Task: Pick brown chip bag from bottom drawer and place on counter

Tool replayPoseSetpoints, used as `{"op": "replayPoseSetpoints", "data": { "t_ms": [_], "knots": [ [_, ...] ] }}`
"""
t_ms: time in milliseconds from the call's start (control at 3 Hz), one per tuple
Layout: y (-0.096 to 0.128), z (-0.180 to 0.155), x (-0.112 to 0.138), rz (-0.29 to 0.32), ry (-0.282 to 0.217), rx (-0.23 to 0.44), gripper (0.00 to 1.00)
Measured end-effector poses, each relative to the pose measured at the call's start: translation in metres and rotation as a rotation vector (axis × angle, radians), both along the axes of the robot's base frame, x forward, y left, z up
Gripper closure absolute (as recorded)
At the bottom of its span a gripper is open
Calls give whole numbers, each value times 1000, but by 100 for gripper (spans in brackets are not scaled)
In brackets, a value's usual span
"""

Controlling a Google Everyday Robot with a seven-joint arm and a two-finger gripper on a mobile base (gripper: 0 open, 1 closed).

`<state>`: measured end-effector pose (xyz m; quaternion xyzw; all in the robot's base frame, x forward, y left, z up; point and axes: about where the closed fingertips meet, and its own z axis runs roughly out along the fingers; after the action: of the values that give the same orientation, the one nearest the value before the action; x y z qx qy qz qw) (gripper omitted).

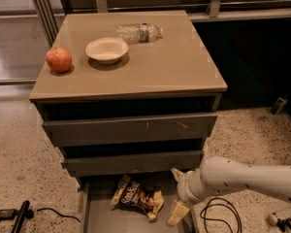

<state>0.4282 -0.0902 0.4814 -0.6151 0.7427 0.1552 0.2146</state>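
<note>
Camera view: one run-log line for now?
gripper: open, right of brown chip bag | bag: lying in bottom drawer, ungrasped | counter: no bag yet

I'm working in what is looking like an indoor robot test lab. The gripper [172,197] is hanging with fingers apart low over the bottom drawer [131,223]. Speckled terrazzo floor [14,154] is spreading to its left, loose black cables [208,207] are lying just right, and metal-framed glass panels [14,33] are standing far behind it.
</note>
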Motion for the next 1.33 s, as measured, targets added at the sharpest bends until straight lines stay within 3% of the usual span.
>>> {"op": "replayPoseSetpoints", "data": {
  "t_ms": [667,1000,1333],
  "knots": [
    [4,-73,13,-38,16,67,0],
    [21,-136,37,-56,74,103,0],
    [21,-136,37,-56,74,103,0]
  ]
}}
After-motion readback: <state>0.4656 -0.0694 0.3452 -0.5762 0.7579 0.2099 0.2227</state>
